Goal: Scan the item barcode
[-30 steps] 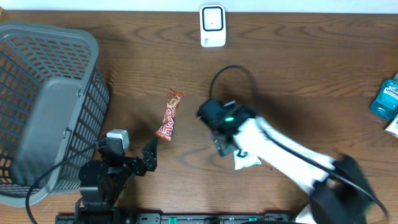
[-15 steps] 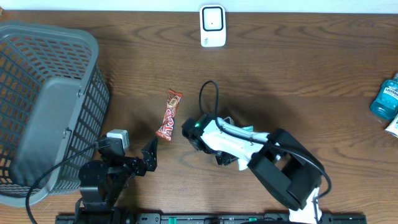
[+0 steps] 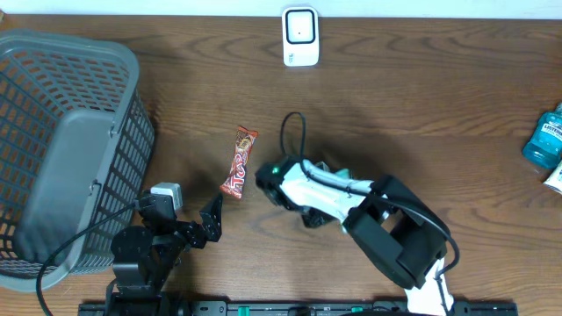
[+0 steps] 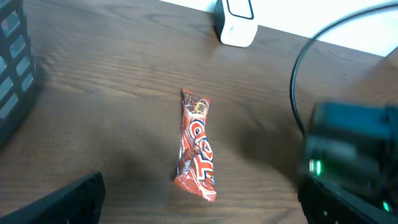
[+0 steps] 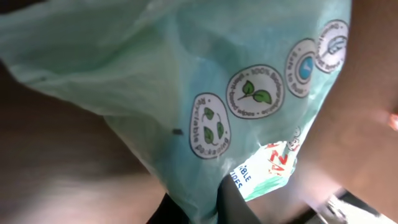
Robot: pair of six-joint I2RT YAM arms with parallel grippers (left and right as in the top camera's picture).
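The right gripper (image 5: 198,208), at the frame's bottom, is pinching shut on what looks like a loose edge of the pale green soft plastic packet (image 5: 205,81), risking a slip during lifting.

I see a pale green packet (image 5: 186,81) printed with leaf roundels, a red-orange candy bar (image 3: 239,161), a grey lattice basket (image 3: 132,149), and a dark wood-grain table (image 3: 421,88).

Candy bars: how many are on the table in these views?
1. The candy bar lies on the table, right of the basket. The right arm may hide others.
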